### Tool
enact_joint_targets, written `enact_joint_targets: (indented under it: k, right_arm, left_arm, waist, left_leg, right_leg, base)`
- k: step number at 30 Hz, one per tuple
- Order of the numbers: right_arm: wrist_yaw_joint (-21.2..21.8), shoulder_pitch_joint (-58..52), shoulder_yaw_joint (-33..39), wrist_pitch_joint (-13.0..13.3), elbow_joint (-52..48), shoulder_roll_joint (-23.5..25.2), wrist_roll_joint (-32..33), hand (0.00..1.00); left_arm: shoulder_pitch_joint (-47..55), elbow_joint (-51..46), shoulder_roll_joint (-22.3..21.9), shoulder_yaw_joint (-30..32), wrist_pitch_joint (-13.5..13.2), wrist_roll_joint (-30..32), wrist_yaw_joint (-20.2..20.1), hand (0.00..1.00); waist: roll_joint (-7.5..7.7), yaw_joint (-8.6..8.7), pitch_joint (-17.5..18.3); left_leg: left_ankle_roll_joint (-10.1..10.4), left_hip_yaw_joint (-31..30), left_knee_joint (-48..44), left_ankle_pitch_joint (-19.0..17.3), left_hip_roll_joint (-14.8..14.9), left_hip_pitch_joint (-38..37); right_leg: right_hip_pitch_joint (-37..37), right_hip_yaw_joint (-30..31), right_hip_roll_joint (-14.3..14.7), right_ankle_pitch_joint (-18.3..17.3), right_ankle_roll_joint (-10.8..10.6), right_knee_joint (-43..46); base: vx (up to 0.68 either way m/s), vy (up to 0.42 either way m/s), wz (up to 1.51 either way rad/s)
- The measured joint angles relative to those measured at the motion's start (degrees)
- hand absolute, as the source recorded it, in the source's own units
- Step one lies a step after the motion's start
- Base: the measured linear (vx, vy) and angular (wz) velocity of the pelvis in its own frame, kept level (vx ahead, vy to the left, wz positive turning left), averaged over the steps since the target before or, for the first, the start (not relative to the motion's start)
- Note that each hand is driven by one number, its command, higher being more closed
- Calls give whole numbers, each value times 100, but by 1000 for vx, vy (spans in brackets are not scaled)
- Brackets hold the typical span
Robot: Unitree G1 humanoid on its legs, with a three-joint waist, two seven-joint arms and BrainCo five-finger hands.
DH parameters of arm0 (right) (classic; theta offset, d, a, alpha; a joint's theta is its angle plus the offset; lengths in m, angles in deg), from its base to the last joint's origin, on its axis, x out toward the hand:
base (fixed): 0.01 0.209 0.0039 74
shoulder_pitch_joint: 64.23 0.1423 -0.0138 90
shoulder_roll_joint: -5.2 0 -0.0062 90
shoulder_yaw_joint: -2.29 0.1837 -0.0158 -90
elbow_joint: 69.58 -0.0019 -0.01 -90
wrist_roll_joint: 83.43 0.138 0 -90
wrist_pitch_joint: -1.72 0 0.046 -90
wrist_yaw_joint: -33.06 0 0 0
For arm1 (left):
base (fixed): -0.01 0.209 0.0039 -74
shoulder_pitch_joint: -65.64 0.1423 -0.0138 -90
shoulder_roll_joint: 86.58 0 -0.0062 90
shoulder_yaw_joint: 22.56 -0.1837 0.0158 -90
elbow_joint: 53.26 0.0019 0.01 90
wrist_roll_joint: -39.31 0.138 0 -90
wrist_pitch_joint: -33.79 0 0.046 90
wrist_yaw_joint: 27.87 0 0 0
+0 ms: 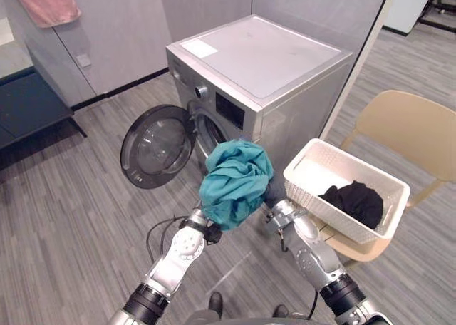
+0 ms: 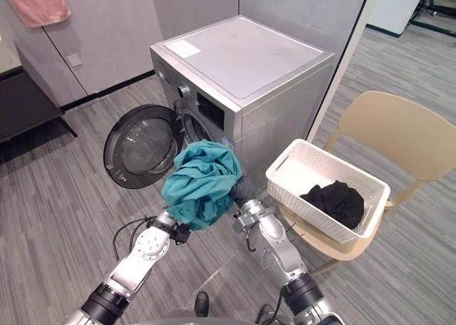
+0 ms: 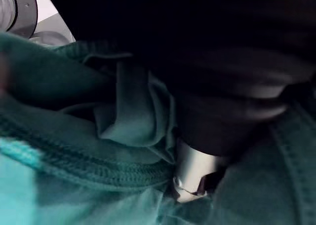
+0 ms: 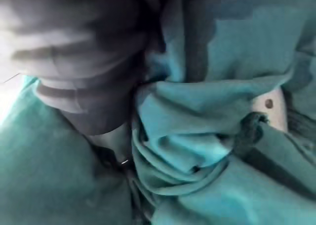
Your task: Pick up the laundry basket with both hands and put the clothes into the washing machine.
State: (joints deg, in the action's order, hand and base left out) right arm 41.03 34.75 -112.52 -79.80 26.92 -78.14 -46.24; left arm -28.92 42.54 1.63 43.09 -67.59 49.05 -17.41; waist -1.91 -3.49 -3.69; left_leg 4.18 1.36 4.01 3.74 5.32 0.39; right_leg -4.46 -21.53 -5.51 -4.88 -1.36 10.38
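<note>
Between the left hand and right hand, a bundled teal garment hung before the open door of the washing machine; cloth hid both grips, but the left hand was closing and the right hand opening. Right of them, the laundry basket held a black garment, not yet loaded.

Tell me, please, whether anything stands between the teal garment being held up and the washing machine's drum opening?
Nothing visible does. The round door is swung open to the robot's left, and the drum opening lies just beyond the teal garment, partly hidden by the bundle itself.
</note>
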Motion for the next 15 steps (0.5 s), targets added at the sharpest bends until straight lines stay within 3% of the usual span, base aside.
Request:
enact_joint_targets:
  k: [3, 7, 11, 15]
  right_arm:
    - [17, -58, -6, 16, 0, -3, -2, 0]
    - [18, -267, 207, 27, -165, 7, -330, 0]
    - [-75, -870, 796, 26, -707, 142, -1447, 0]
    - [-584, -1290, 1799, 254, -1023, 325, -2854, 0]
  left_arm:
    - [-7, 138, -77, 31, -3, -4, 49, 100]
    - [57, 162, -266, 254, -2, -6, 52, 100]
    - [286, 165, -638, 1177, 95, -16, 133, 100]
    - [770, 168, -738, 1712, 111, -16, 204, 100]
  waist:
    - [40, 107, 27]
    - [66, 108, 43]
    - [66, 115, 43]
    - [81, 133, 53]
  left_leg:
    - [4, 43, 2, -3, 60, -20]
    - [7, 120, 7, -5, 70, -23]
    - [4, 193, 44, -5, 51, -106]
    - [2, 203, 101, -7, 60, -214]
  right_leg:
    - [-16, 62, 40, 1, 1, 11]
    - [-81, 153, 52, 0, 1, 60]
    - [-53, 211, 110, 2, 2, 51]
    - [54, 215, 134, 0, -1, -35]
  base:
    - [20, -50, -10]
    - [24, -25, -10]
    - [31, -7, -8]
    - [35, -14, -1]
